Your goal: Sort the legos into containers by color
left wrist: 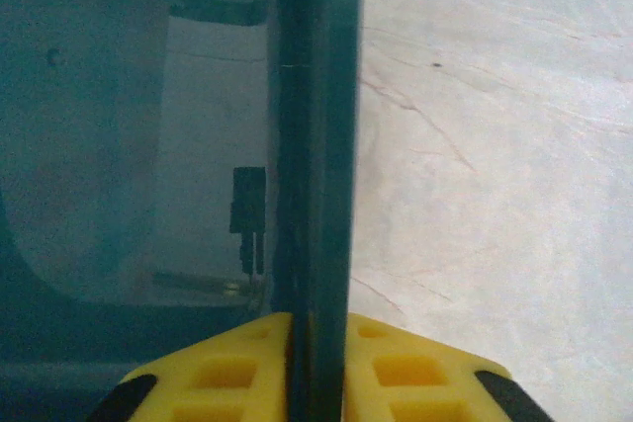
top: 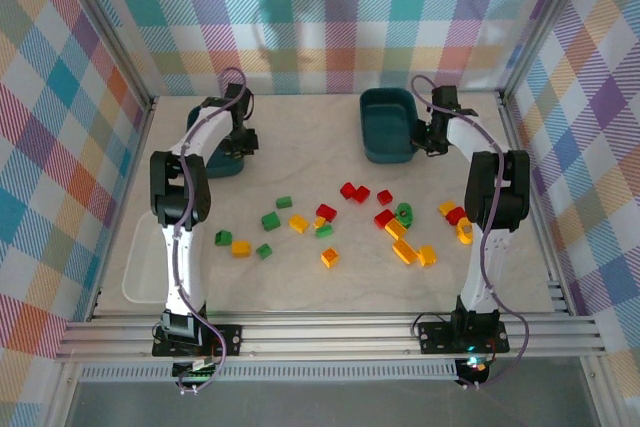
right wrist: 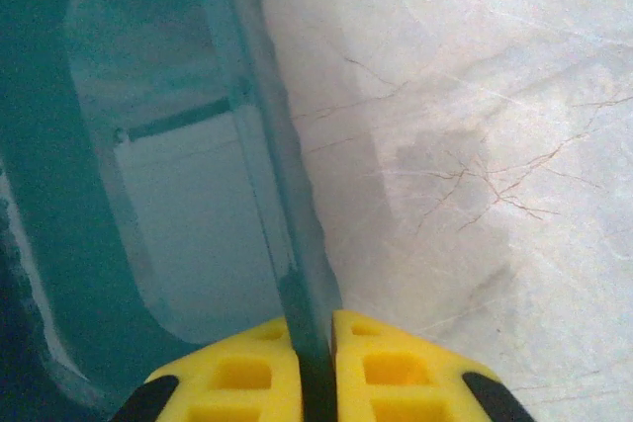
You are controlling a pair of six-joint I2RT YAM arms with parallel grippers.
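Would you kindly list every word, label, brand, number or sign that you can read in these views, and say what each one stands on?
There is no readable text.
The left teal tub, the right teal tub, the white tub and the lego bricks show plain surfaces with no print, label or number.

This looks like a robotics lab test cell, not a home: one robot arm [top: 180, 247] at lower left and a second robot arm [top: 487, 237] at lower right are bolted to aluminium rails [top: 320, 332] along the bottom. The marble-look tabletop [top: 310, 152] is boxed in by a metal frame [top: 100, 25] hung with plaid cloth [top: 330, 17] on the left, right and top. Toy bricks [top: 326, 212] strewn mid-picture, a teal tub [top: 388, 125] at top centre and a second teal tub [top: 222, 167] at upper left look staged.
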